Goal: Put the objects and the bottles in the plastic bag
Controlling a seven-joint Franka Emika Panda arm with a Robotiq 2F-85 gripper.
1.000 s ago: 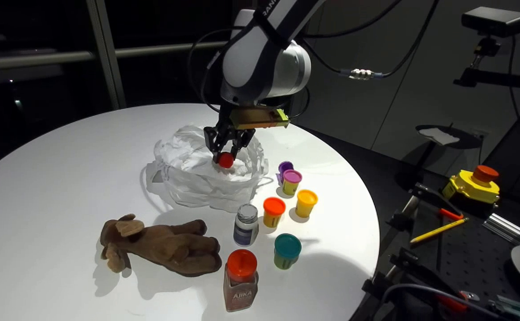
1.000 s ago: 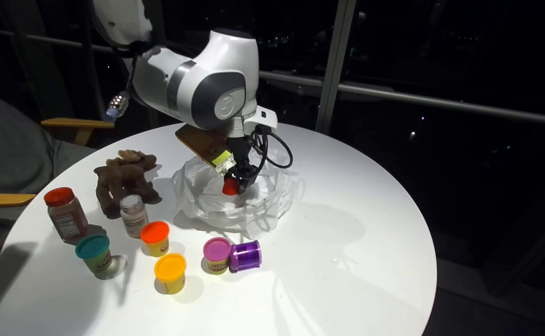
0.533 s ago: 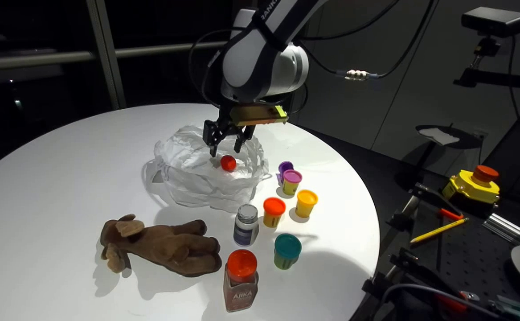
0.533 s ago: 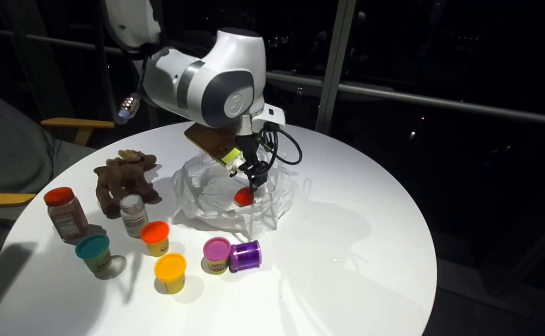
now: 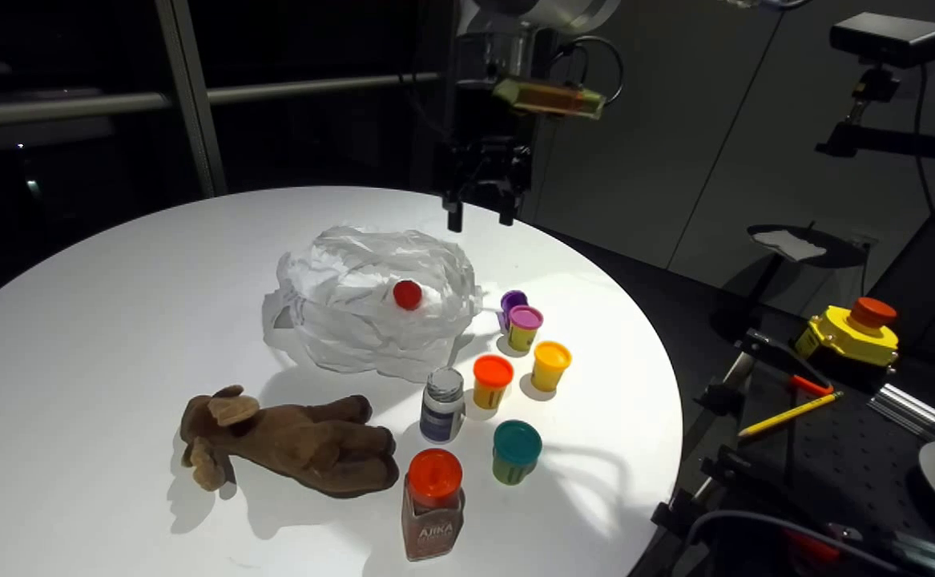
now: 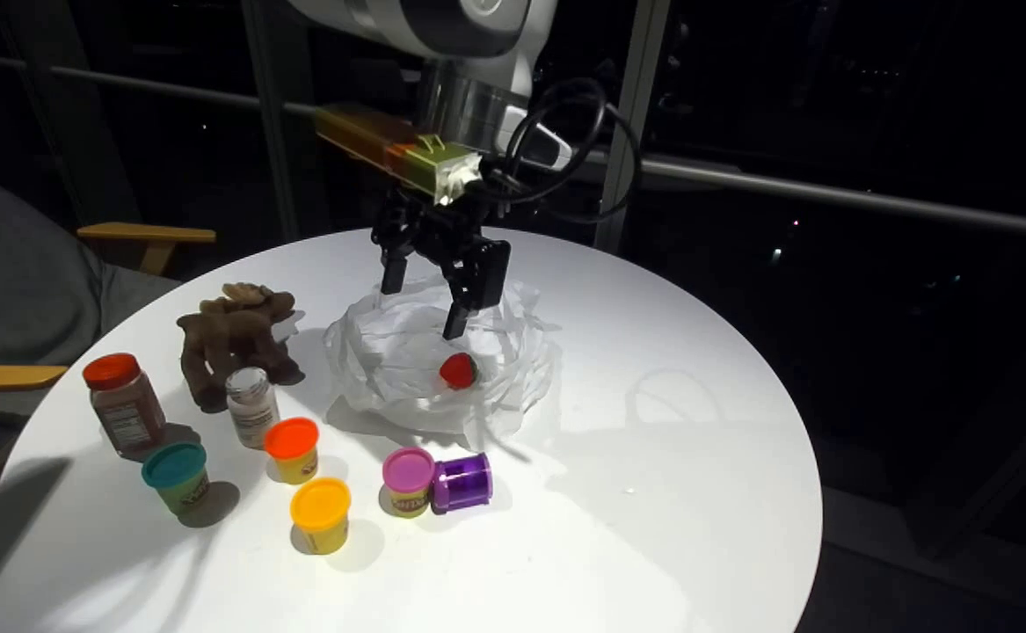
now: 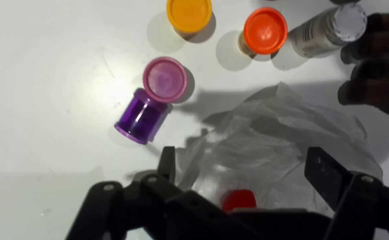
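The white plastic bag (image 5: 355, 340) lies open and crumpled on the round table. In it rests a small red object (image 6: 457, 371) with a green end, strawberry-like. My gripper (image 6: 423, 301) hangs above the bag, open, with nothing between its fingers; the wrist view also shows the gripper (image 7: 241, 156) spread wide. Two bottles stand outside the bag: a clear one with a dark label (image 5: 441, 417) and a brown jar with a red cap (image 5: 433, 521). Tubs with orange (image 6: 293, 448), yellow (image 6: 321, 514), teal (image 6: 176, 477) and pink (image 6: 408, 481) lids stand nearby. A purple cylinder (image 6: 463, 482) lies against the pink-lidded tub.
A brown plush toy (image 5: 307, 445) lies on the table beside the clear bottle. Past the table's edge are a black bench with a yellow-and-red button box (image 5: 848, 335) and a camera on a stand (image 5: 892, 38). A grey chair (image 6: 20, 281) stands close to the table.
My gripper has opened and let go of the red object, which now rests in the bag. The arm has then risen and moved away from it. The tubs and bottles have not moved.
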